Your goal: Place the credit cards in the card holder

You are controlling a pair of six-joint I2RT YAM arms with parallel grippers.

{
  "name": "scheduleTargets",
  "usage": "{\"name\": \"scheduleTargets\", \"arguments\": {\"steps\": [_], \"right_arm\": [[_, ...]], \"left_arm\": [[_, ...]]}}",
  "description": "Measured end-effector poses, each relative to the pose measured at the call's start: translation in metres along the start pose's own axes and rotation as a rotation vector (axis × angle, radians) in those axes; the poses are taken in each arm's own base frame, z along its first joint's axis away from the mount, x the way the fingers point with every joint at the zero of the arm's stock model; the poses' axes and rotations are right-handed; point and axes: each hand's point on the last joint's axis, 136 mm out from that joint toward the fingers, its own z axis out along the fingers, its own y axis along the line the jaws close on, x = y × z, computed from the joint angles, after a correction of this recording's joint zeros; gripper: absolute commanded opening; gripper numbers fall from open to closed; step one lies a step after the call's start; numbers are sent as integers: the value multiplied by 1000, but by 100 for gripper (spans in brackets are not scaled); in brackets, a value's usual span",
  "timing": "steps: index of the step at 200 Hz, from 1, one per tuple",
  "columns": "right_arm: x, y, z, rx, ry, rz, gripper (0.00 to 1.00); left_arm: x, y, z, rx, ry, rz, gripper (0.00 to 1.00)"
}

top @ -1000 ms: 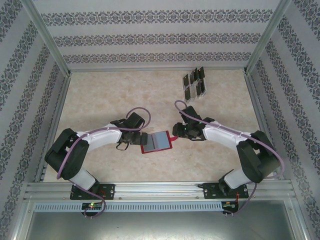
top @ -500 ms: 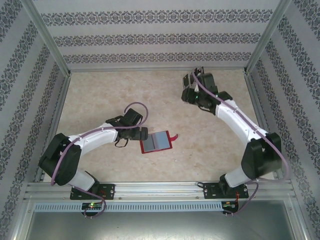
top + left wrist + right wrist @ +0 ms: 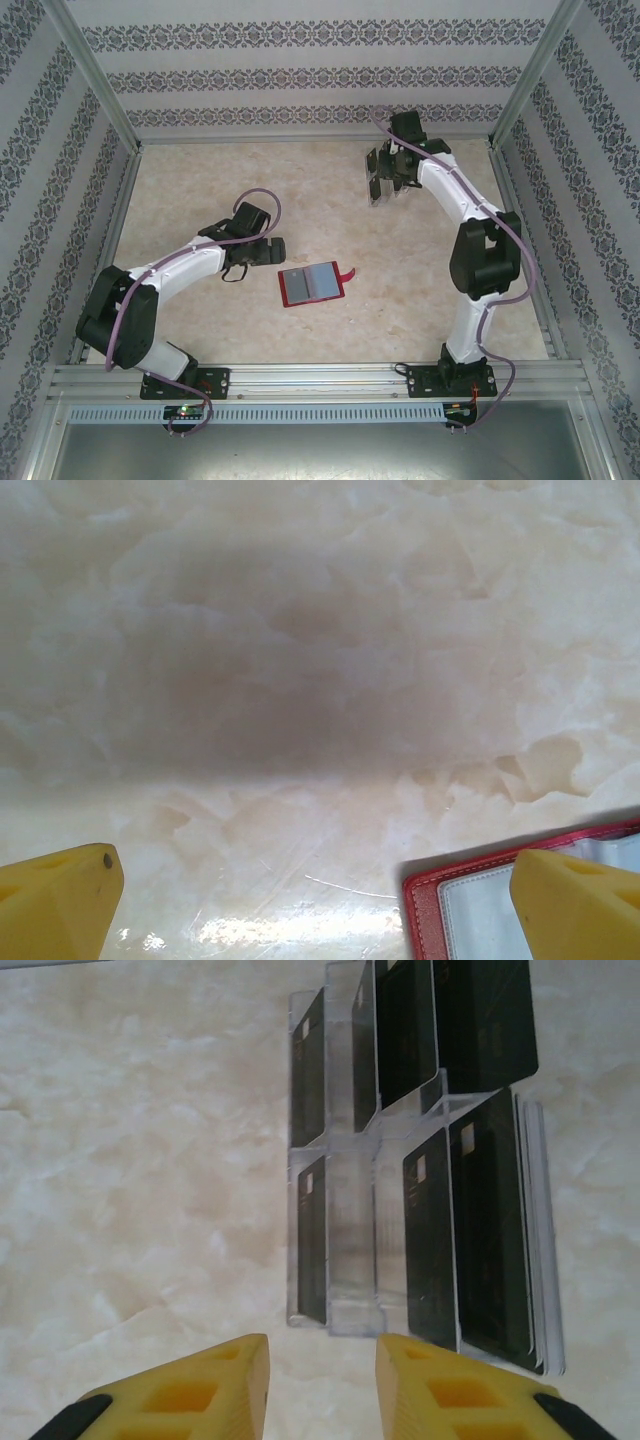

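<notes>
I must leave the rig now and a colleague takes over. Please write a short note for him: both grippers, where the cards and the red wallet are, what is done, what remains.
Left gripper: wide open, empty, beside the left edge of the card holder.
Right gripper: slightly open, empty, facing the clear rack at the far side of the table.
Credit cards: all but one standing in the rack's slots.
Card holder: lying open, grey pocket up, one card visible in it.
Done: one card is in the card holder.
Left: move each card from the rack into the card holder.

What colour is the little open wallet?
Red wallet, grey inside; clearest in the top view.
</notes>
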Motion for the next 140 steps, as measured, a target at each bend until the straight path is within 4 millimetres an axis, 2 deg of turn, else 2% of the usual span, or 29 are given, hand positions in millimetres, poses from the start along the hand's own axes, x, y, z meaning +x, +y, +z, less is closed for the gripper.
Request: {"name": "scheduleTargets", "arguments": {"steps": [53,140], "right_arm": [[-14,-12,18,99,11,-71,27],[-2,-34,45,231,88,-146,27]], "left_arm": [[0,0,0,4,2,7,100],[0,0,0,4,2,7,100]]}}
